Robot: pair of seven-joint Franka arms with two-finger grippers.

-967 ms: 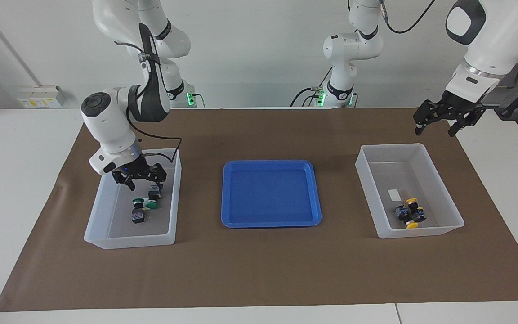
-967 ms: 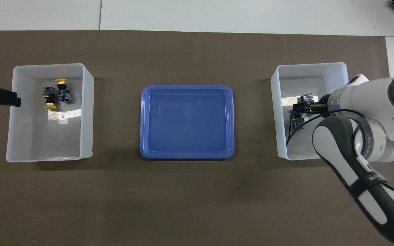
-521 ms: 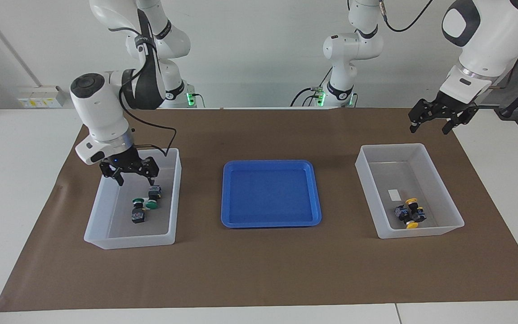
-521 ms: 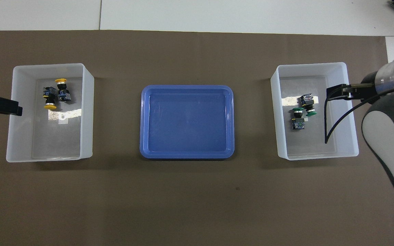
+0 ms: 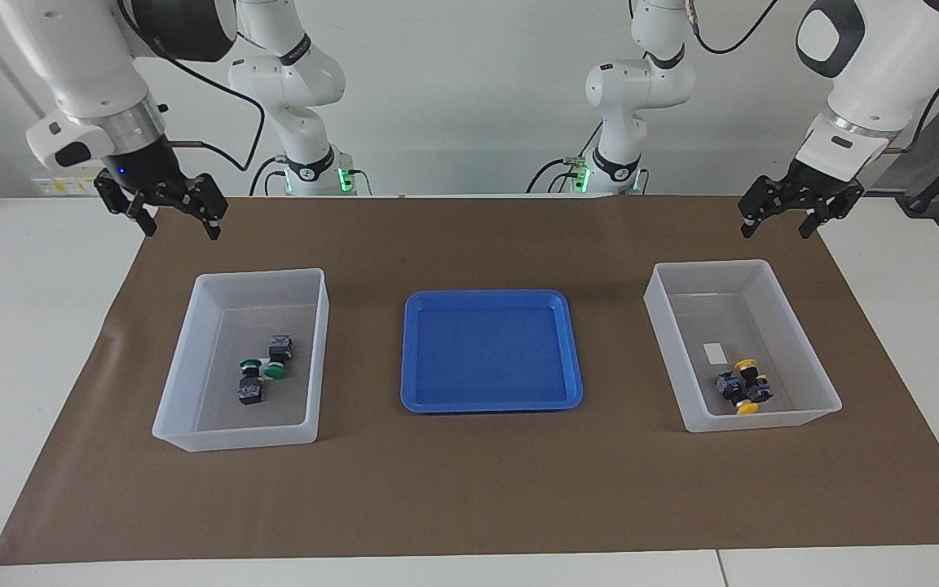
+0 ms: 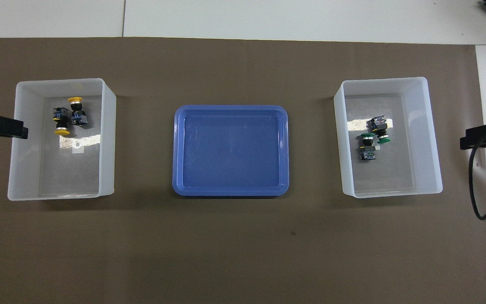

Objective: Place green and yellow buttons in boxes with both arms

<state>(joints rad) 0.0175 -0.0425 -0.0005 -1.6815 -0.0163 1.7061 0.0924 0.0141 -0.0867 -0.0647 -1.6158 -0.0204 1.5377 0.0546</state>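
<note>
The right gripper [image 5: 179, 214] hangs at the upper left of the facing view, jaws wide and empty, raised over the brown mat just above the top edge of the box [image 5: 316, 359] there. The left gripper [image 5: 791, 214] mirrors it at the upper right, jaws also wide and empty, over the mat's edge above the other box [image 5: 804, 346].

From each pair of jaws the nearest buttons lie lower in the frame, down inside the box below it. The 2 green buttons [image 5: 264, 371] lie on their sides in the middle of the right arm's box, touching, long axes roughly parallel and running up and down that box. The 2 yellow buttons [image 5: 743, 385] lie side by side near the middle of one end of the left arm's box, caps pointing opposite ways in the overhead view. Each arm is nearer to its own pair.

All 4 buttons look already boxed, so the task reads as done, and no further pick seems called for.

Both boxes are translucent white plastic, thin-walled and rectangular. The buttons have black blocky bodies and smooth round caps. Between the boxes sits a shallow, glossy blue tray [image 5: 410, 359] with rounded corners.
</note>
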